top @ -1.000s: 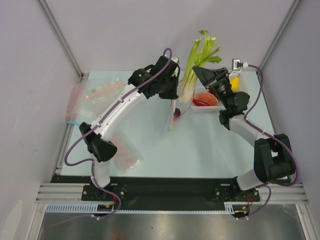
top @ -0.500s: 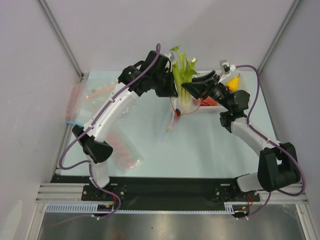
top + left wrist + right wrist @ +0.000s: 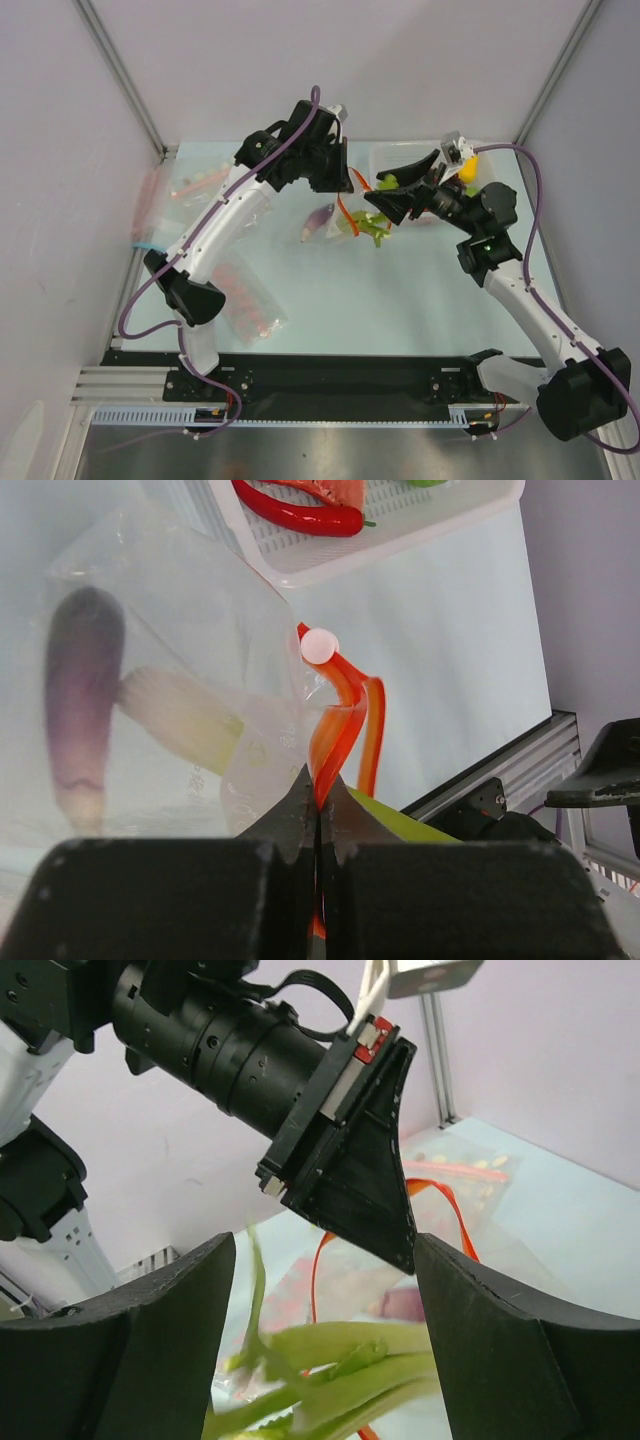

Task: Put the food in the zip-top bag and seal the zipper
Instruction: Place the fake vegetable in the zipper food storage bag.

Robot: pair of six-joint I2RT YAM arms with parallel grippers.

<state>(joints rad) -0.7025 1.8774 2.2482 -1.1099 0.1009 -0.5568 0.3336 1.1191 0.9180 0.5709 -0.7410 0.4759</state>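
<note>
Upright a moment ago, the celery now lies white-end-first inside the zip-top bag, leaves outside its mouth between the spread jaws of the right gripper, while the left gripper pinches the unsealed zipper.

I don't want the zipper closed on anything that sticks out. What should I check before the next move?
1. Left fingers clamped on the red-orange zipper strip: ok.
2. Mouth of the clear plastic zip-top bag open: ok, the strip's two sides stand apart.
3. Dark purple eggplant inside the bag: ok, seen through the plastic.
4. Long green-and-white celery fully inside: not ok. The white end is in, but the green leaves stick out of the mouth.
5. Right fingers gripping the celery: not ok. They stand wide apart with leaves between them.
6. Zipper sealed: not ok.
</note>
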